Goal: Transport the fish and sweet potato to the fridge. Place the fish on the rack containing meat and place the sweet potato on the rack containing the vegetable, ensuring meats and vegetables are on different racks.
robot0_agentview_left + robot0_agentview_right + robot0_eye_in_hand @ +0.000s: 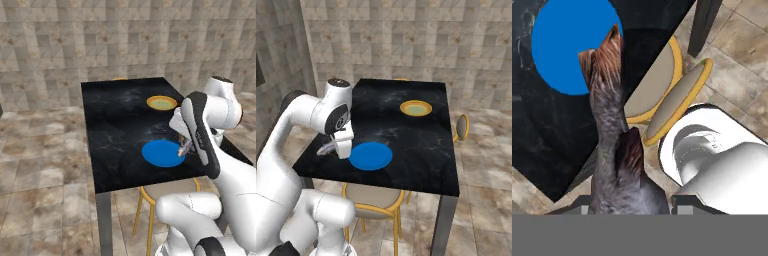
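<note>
The fish (609,135), silver-grey with a brownish tail, runs up from between my fingertips in the hand view, its tail over the blue plate (567,45). My gripper (632,207) is shut on it. From the base it hangs a little above the black table's (120,125) near edge, beside the blue plate (162,153), with the fish (186,147) sticking out of the gripper (189,144). In the right base view the fish (327,148) points left from the gripper (337,145). The sweet potato and the fridge are out of view.
An orange-rimmed bowl (161,103) sits farther back on the table. A yellow-framed stool (165,192) stands under the near edge, and another chair (461,127) is at the table's right side. Tiled floor and walls surround the table.
</note>
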